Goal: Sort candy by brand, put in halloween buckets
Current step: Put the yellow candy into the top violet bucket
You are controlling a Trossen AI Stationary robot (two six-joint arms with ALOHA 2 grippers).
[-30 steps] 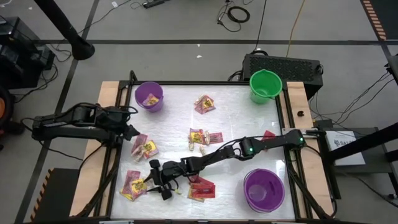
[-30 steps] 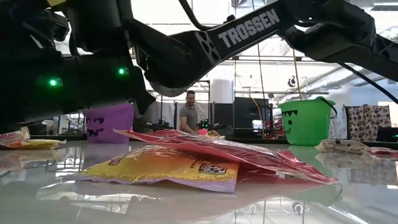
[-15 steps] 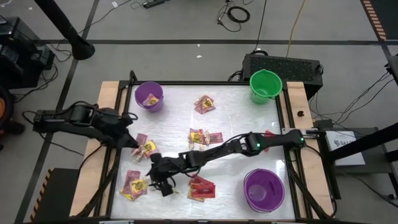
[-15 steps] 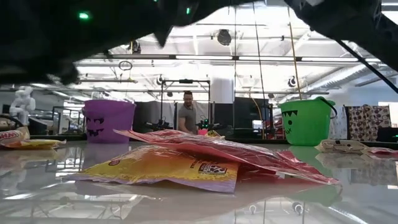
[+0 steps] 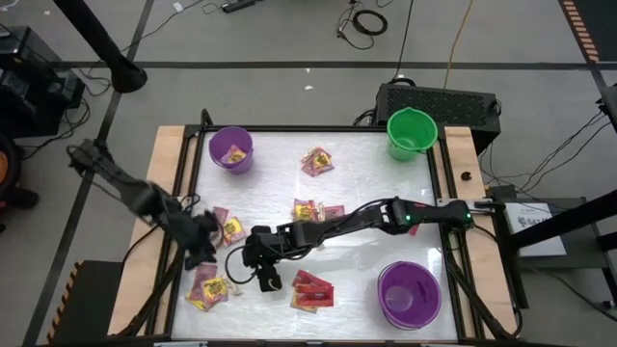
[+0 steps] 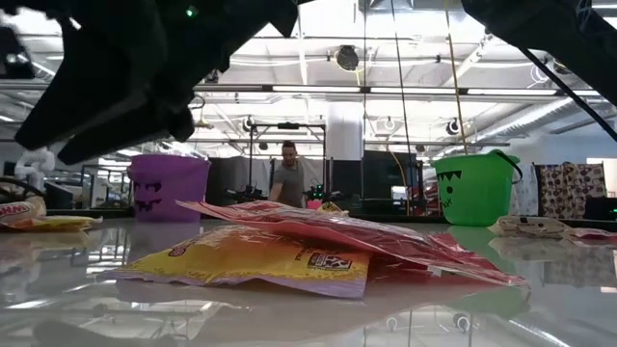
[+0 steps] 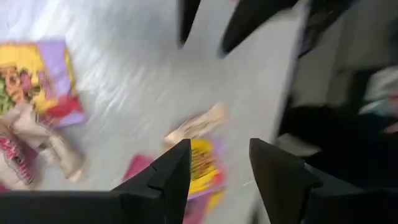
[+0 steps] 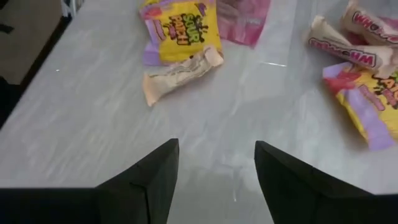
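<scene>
Candy lies in small heaps on the white table: yellow and pink packets (image 5: 228, 229) at the left, more (image 5: 207, 287) at the near left, red packets (image 5: 313, 289) near the front, and others (image 5: 308, 210) in the middle. My left gripper (image 5: 198, 253) hovers open between the two left heaps, over a tan piece (image 7: 196, 124) and a yellow packet (image 7: 202, 165). My right gripper (image 5: 265, 277) hangs open above bare table, with a yellow packet (image 8: 180, 31) and a tan piece (image 8: 180, 74) ahead of it. The buckets stand upright: purple (image 5: 231, 149), green (image 5: 412, 132), purple (image 5: 410, 294).
Another candy heap (image 5: 316, 161) lies at the far middle. A yellow packet (image 6: 260, 260) and a red one (image 6: 357, 236) lie close to the low camera. A person (image 6: 289, 178) stands in the room behind the table. Wooden rails (image 5: 174, 173) edge the table.
My left arm has swung its gripper toward the table's near edge, from beside the left heap to between the two left heaps, rolling as it went. My right gripper has risen off the table near the front and tipped. No candy has moved.
</scene>
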